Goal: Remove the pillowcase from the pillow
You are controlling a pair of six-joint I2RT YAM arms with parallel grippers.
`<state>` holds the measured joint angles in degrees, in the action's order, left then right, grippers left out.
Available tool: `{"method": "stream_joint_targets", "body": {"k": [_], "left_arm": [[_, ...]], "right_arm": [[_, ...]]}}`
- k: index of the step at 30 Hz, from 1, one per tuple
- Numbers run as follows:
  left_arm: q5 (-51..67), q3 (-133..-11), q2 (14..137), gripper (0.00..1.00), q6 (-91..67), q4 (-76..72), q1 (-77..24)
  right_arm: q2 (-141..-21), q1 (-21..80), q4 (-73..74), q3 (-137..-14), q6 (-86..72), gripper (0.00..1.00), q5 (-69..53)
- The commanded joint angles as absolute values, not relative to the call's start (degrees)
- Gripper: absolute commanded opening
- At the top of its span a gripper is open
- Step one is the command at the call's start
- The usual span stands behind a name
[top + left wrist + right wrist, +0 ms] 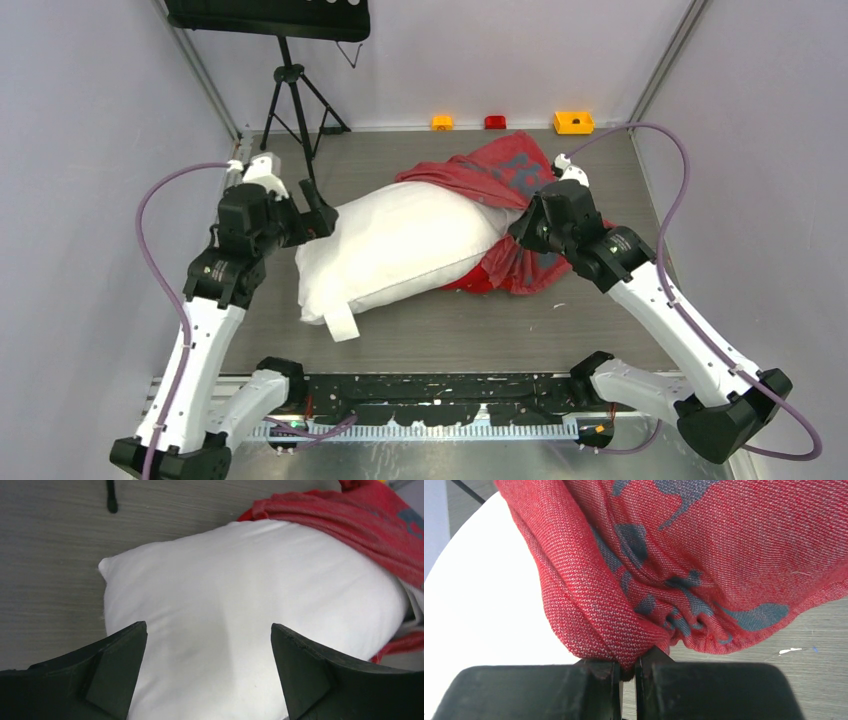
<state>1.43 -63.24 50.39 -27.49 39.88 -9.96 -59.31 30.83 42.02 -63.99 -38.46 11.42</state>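
Observation:
The white pillow lies across the middle of the table, its tag at the near left end. The red pillowcase with blue figures covers only its far right end and bunches on the table there. My right gripper is shut on a pinched fold of the pillowcase, with the pillow to the left in the right wrist view. My left gripper is open and empty just over the pillow's left end, its fingers spread wide over the white surface. The pillowcase shows at the upper right in the left wrist view.
A black tripod stands at the back left, one foot close to my left gripper. Small yellow, red and orange blocks sit along the back wall. Walls close in on both sides.

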Motion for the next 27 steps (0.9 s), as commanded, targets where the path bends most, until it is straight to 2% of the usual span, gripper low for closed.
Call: {"method": "stream_joint_targets", "body": {"k": [1,5,9,16,19,27], "left_arm": [[-4.2,-67.2,50.0,0.96,-17.0,40.2,-19.6],[-8.6,-67.6,50.7,0.96,-11.7,40.2,-31.3],[-17.6,-67.8,53.6,0.96,-9.1,40.3,-42.7],[-32.6,-70.9,64.0,1.0,-0.5,40.6,-64.0],[-36.1,-74.3,69.5,1.0,0.4,41.6,-67.8],[-41.0,-79.9,82.8,1.0,6.7,41.0,-69.8]], "right_arm": [[-59.3,30.3,37.7,-67.2,-37.5,0.0,9.9],[-60.3,30.3,38.2,-67.2,-38.0,0.0,9.9],[-60.7,30.3,38.1,-67.0,-39.0,0.0,9.6],[-59.5,30.3,37.3,-65.8,-40.5,0.0,9.2],[-59.2,30.3,37.3,-65.7,-40.5,0.0,8.9],[-58.7,30.3,37.6,-65.9,-40.0,0.0,8.7]]}}
